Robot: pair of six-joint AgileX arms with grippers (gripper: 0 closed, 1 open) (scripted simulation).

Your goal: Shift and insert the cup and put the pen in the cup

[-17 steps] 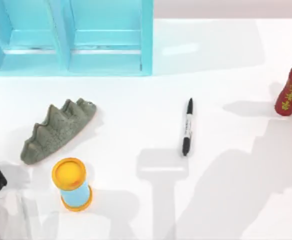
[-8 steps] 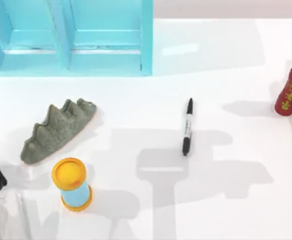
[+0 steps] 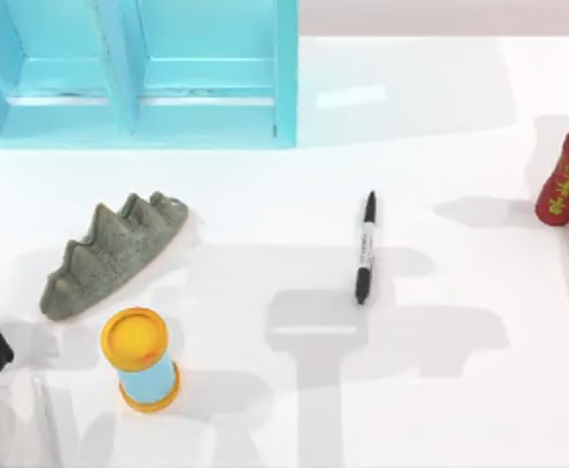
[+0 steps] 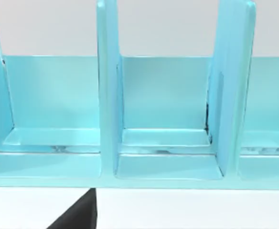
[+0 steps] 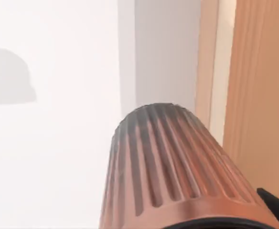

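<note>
White tabletop [image 3: 460, 390], teal shelf [image 3: 133, 73] at back. Pen [image 3: 364, 248] lies mid-table. Cup [image 5: 177, 167] is held in my right gripper, ribbed side up; can't tell the left gripper's jaw state. Risk: cup slips or tips if grip's loose.

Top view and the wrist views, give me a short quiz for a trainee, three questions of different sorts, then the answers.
1. True or false: the pen lies flat on the table, apart from every other object.
2. Multiple choice: what stands nearest the table's right edge in the top view? A) red sauce bottle B) yellow-topped blue container C) grey spiked object
3. Fill in: the right wrist view shows a ribbed, copper-coloured ___ close to the camera.

Key
1. True.
2. A.
3. cup. The left wrist view faces the blue shelf.
</note>
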